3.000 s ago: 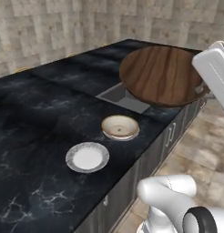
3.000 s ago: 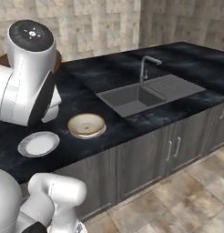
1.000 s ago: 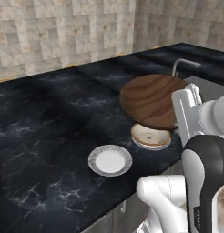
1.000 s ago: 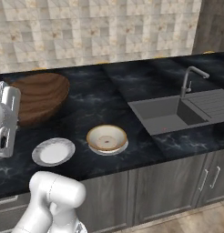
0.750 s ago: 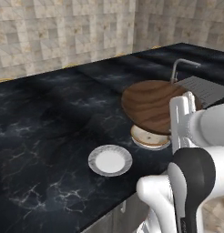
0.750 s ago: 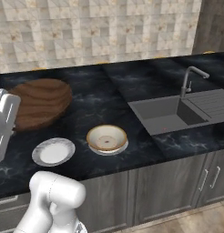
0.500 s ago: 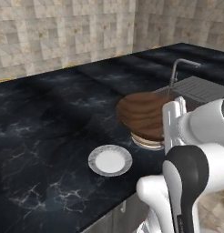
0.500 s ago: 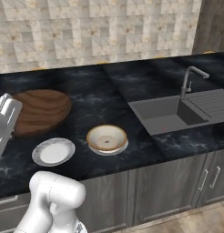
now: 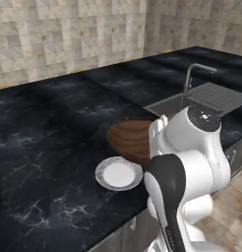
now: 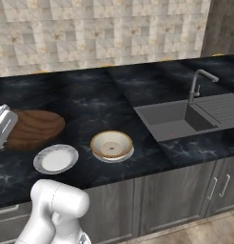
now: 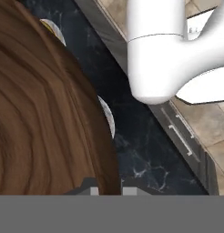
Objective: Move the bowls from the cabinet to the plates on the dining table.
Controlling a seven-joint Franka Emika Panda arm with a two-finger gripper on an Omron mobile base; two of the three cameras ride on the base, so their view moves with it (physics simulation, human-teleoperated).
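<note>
Bowls first: the wooden bowl (image 10: pixel 33 128) hangs pinched by its rim in my hand (image 10: pixel 1 127), high above the counter (image 10: pixel 90 102), on my side of the empty plate (image 10: pixel 55 158). The cream bowl (image 10: pixel 111 144) already sits on the other plate (image 10: pixel 130 153). I judge I should bring the wooden bowl in over the counter, away from its front edge, until it centres over the empty plate, level it, lower it, then let go. My own arm hides my fingers and part of the bowl in the left view; the cream bowl covers nearly all of its plate.
</note>
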